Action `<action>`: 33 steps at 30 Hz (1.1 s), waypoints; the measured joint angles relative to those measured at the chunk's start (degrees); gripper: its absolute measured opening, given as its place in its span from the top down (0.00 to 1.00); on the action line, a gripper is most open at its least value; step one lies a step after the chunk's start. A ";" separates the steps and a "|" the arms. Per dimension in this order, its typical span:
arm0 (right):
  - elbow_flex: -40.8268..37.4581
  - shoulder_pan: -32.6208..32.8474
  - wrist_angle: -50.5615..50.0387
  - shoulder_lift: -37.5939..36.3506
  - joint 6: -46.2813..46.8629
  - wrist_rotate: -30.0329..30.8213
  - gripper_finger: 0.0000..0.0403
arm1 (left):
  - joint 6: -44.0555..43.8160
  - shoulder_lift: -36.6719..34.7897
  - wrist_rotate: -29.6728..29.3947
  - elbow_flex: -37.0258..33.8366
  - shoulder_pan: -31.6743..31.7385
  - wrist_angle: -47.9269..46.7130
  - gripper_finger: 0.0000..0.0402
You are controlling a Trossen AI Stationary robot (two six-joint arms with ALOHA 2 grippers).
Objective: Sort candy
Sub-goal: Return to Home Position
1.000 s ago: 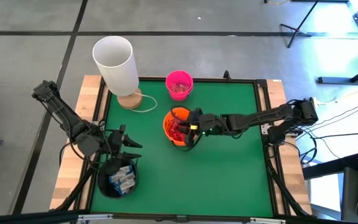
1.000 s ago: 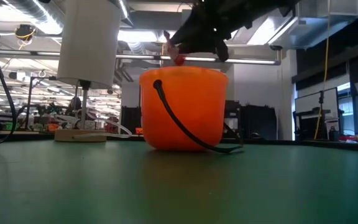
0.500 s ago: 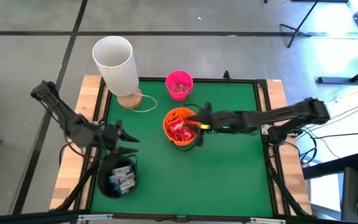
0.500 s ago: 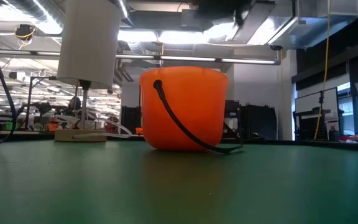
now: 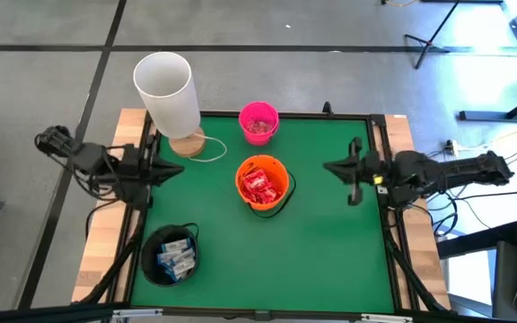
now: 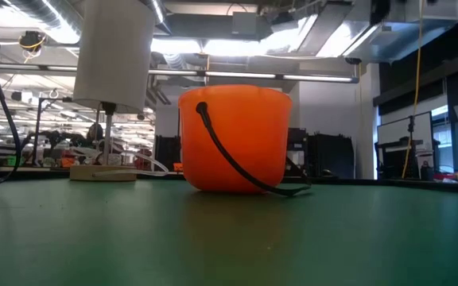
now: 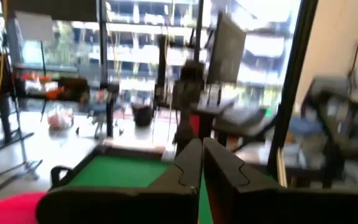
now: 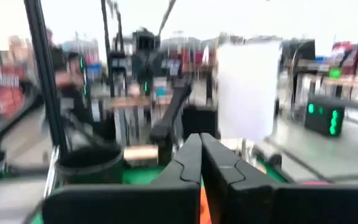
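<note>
Red candy packets (image 5: pixel 260 187) fill the orange bucket (image 5: pixel 262 182) at the table's middle. White-and-blue bars (image 5: pixel 176 257) lie in the black bucket (image 5: pixel 170 257) at the near left. The pink bucket (image 5: pixel 258 122) at the far edge holds a few sweets. My left gripper (image 5: pixel 176 170) is shut and empty; it hangs level over the left edge and points toward the orange bucket. My right gripper (image 5: pixel 328 167), also shut and empty, points level at that bucket from the right. Both wrist views show the fingers closed together: the left gripper (image 7: pixel 202 163) and the right gripper (image 8: pixel 201 155).
A tall white cylinder (image 5: pixel 167 88) stands on a wooden base (image 5: pixel 187 144) with a cord at the far left corner. A raised black frame (image 5: pixel 380 170) borders the green mat. In the low view the orange bucket (image 6: pixel 235 139) rests on the mat with its black handle hanging down.
My right gripper has let a red packet drop into the orange bucket, drawn back toward the table's right edge and shut. My left gripper has risen from over the black bucket, gone toward the far left, levelled out and shut empty.
</note>
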 joint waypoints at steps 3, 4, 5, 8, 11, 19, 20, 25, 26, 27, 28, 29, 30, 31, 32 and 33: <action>-8.67 -1.45 9.18 -8.02 0.83 -3.03 0.99 | 0.36 -0.49 7.01 -3.69 5.58 7.39 1.00; -10.78 -1.75 11.80 -10.19 1.33 -4.05 0.99 | 0.44 -0.39 10.45 -5.00 7.66 9.02 1.00; -12.74 -1.74 13.74 -12.40 1.85 -4.79 0.99 | 0.18 -0.30 13.72 -6.17 9.61 10.33 1.00; -16.49 -1.63 12.59 -18.09 2.95 -3.93 1.00 | -2.05 -0.83 19.40 -8.90 14.97 12.29 1.00; -17.36 -1.63 8.29 -22.14 4.13 -2.03 0.99 | -3.43 -3.65 22.13 -9.50 18.55 10.70 1.00; -9.90 -1.63 -15.92 -31.02 2.70 2.58 1.00 | -3.48 -21.56 17.27 -8.29 20.46 -5.92 1.00; -9.41 -1.63 -17.99 -31.82 2.25 3.53 1.00 | -3.35 -23.45 16.86 -9.24 20.46 -6.25 1.00; -10.14 -1.63 -23.13 -36.03 0.02 4.61 1.00 | -1.28 -29.71 17.44 -19.72 20.44 -0.34 1.00; -10.64 -1.61 -23.42 -36.67 0.02 4.54 1.00 | -1.09 -29.85 17.63 -22.27 20.44 1.70 1.00; -11.22 -1.63 -23.33 -37.28 0.32 4.06 1.00 | -0.75 -29.71 18.13 -24.52 20.44 3.57 1.00; -12.04 -1.63 -23.16 -37.72 1.02 3.31 1.00 | -0.63 -29.69 18.67 -26.22 20.44 4.30 1.00; -12.76 -1.62 -22.82 -37.73 1.18 2.61 1.00 | -0.65 -29.69 19.73 -27.63 20.44 6.04 1.00; -13.42 -1.61 -22.60 -37.68 1.26 2.08 1.00 | -0.64 -29.69 20.96 -28.72 20.44 9.03 1.00; -14.25 -1.61 -22.86 -37.66 1.42 1.84 1.00 | -0.61 -29.72 22.02 -29.77 20.44 11.94 1.00; -15.11 -1.61 -22.86 -37.68 1.82 1.73 1.00 | -0.54 -29.71 22.87 -30.71 20.44 14.02 1.00; -16.10 -1.61 -22.19 -37.67 2.62 1.71 1.00 | -0.34 -29.74 23.84 -31.57 20.44 14.78 1.00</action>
